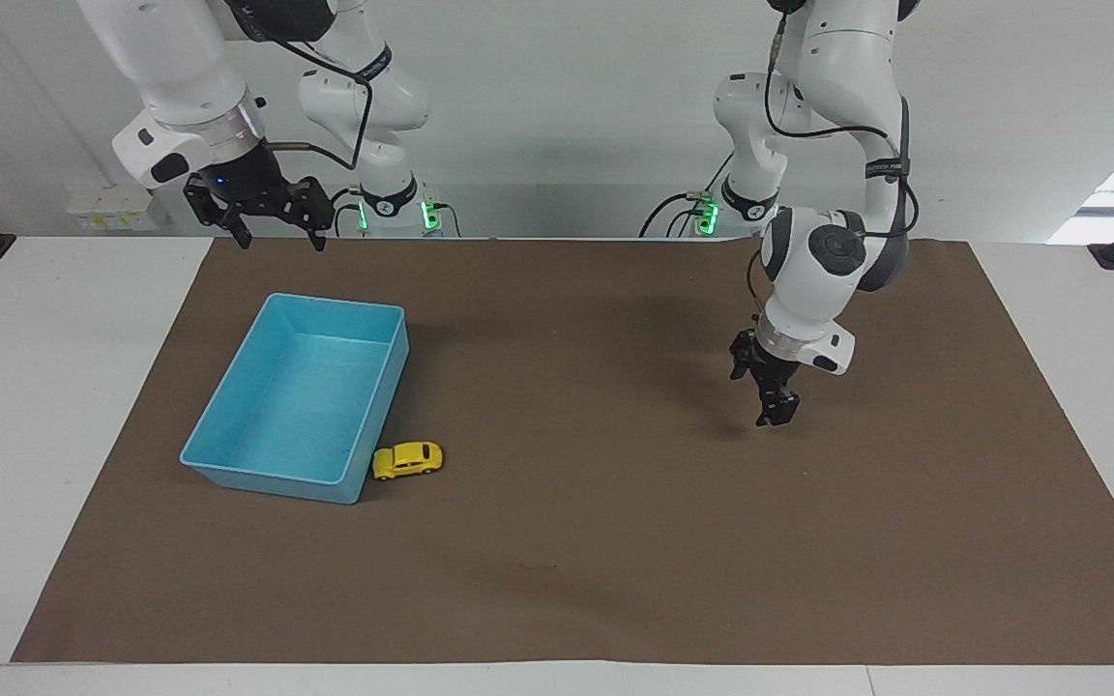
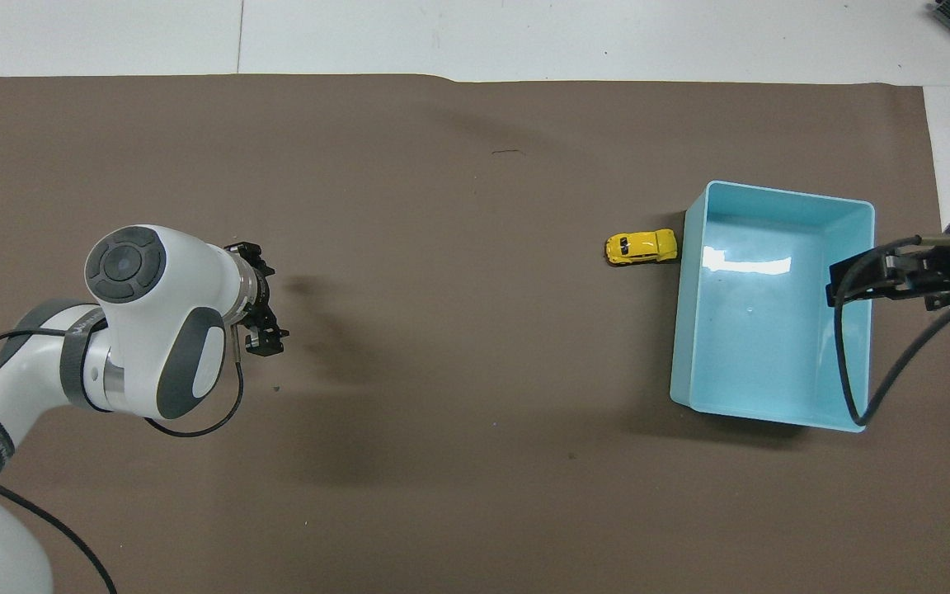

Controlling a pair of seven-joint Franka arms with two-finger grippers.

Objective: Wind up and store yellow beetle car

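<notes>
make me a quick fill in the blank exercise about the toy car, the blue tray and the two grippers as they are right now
1. The yellow car sits on the brown ____.
2. The car is ____ the blue tray, against its wall.
3. The tray holds ____.
4. The left gripper grips ____; the right gripper waits over the mat's edge.

Missing words: mat; outside; nothing; nothing

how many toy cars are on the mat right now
1. The yellow beetle car sits on the brown mat against the outer wall of the blue tray, at the tray's corner farther from the robots. Nothing hides another.
</notes>
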